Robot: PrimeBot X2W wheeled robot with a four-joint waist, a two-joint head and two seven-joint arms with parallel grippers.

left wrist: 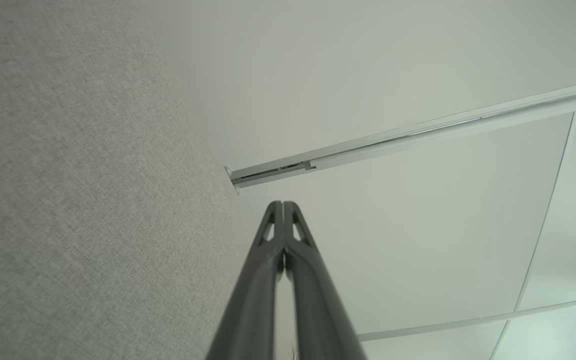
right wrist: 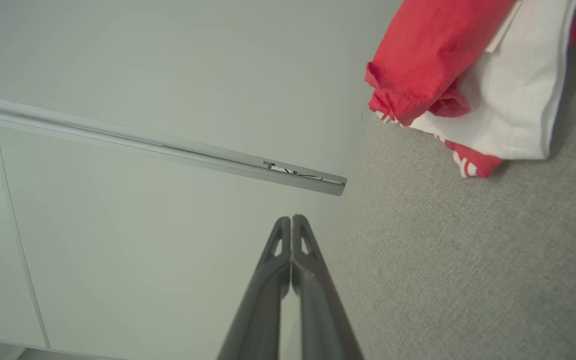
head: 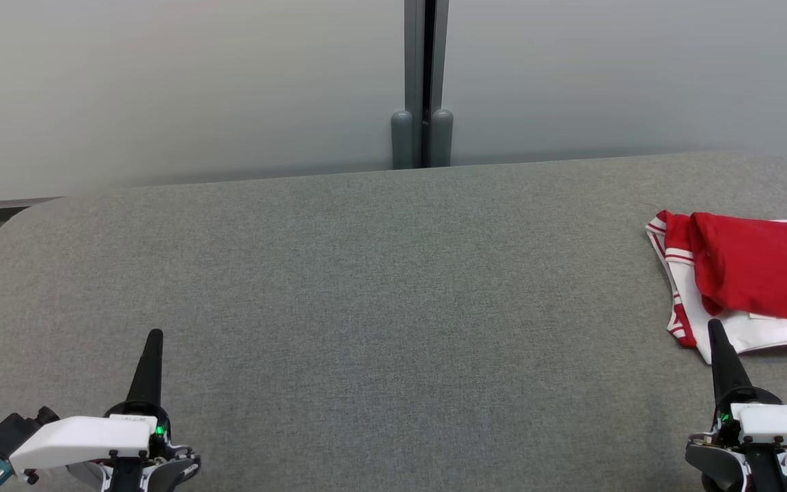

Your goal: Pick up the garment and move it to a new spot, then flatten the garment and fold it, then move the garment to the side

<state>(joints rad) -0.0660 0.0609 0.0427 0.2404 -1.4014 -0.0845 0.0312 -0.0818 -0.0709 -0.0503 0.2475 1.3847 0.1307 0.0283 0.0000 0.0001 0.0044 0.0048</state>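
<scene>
A folded red and white fabric garment lies on the wide grey cloth-covered table, at the table's far right side, roughly midway between its front and back edges. A red layer sits on top of a white layer, and red-and-white striped trim shows along the garment's edge that faces the table's centre. Part of the garment runs past the right border of the head view.

The right gripper hovers over the table's front right area, its two long dark fingers pressed together with no gap and holding nothing. In the head view its tip overlaps the garment's near edge. In the right wrist view the same gripper stands apart from the garment, with bare table cloth between them.

The left gripper hovers over the table's front left area, well apart from the garment. Its jaws are together and empty, as the left wrist view shows plainly.

Behind the table's back edge stand pale grey wall panels, joined by a dark grey vertical post near the middle of that edge.
</scene>
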